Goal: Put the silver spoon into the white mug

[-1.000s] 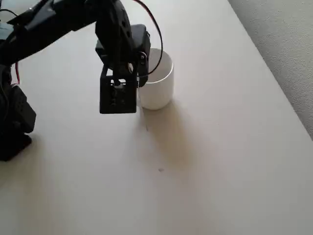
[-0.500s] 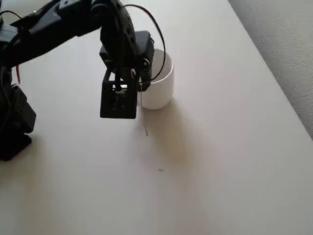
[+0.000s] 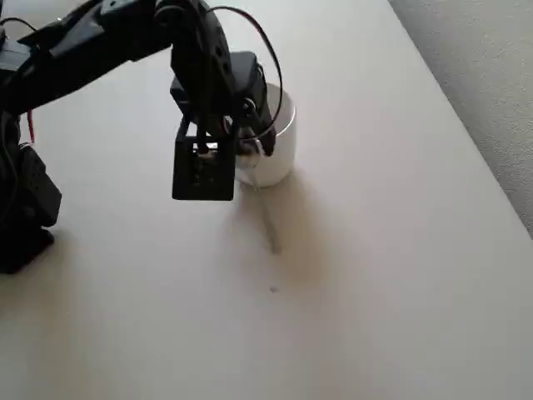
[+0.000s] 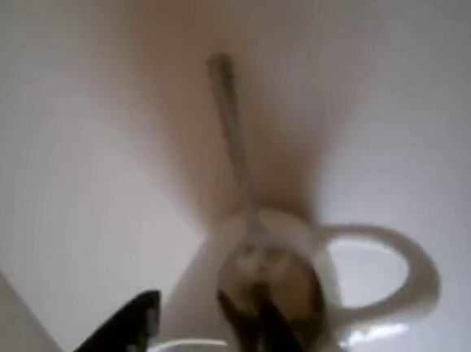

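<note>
**Q:** Pale beige tabletop (image 3: 375, 292), lit from one side. What stands on it?

**A:** A plain white cylindrical ceramic mug (image 3: 281, 157), upright, with its loop handle turned to the right in the wrist view. The black arm's two-finger gripper (image 3: 250, 150) hangs over the mug's near rim.

**Q:** Where is the small shiny metal teaspoon (image 4: 230, 135)?

**A:** It is at the gripper and not yet in the mug. Its oval bowl lies against one dark finger (image 4: 268, 333) just outside the mug's mouth. The slim handle slants outward past the mug's wall, over the table. In the overhead view the handle is a blurred streak (image 3: 268, 223) below the mug.

**Q:** How do the fingers stand?

**A:** They are parted. White mug wall shows between the other finger (image 4: 125, 330) and the spoon's bowl. It cannot be told whether the spoon is pinned or merely resting there.

**Q:** Why is it held by the bowl end?

**A:** Probably so that the heavy end can be brought over the opening. As it slants now, the handle points away from the mug, so a release here risks the spoon tipping onto the table. The next move likely calls for bringing the handle upright over the mouth.
</note>
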`<state>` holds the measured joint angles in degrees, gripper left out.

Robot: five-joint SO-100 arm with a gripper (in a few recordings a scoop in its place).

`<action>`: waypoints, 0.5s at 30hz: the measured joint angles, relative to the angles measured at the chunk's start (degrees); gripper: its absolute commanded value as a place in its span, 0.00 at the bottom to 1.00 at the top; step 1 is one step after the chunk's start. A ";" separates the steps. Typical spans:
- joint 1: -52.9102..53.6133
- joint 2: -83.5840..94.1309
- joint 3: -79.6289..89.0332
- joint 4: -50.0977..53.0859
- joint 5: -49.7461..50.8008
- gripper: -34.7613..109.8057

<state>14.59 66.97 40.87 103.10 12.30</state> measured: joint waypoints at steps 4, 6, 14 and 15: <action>-0.09 0.00 0.00 0.97 -0.62 0.36; 0.18 0.00 0.00 1.49 -1.14 0.36; 2.90 -1.05 0.00 1.67 -8.53 0.36; 3.34 -1.58 0.00 1.93 -9.76 0.36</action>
<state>17.93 65.39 40.87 105.03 2.55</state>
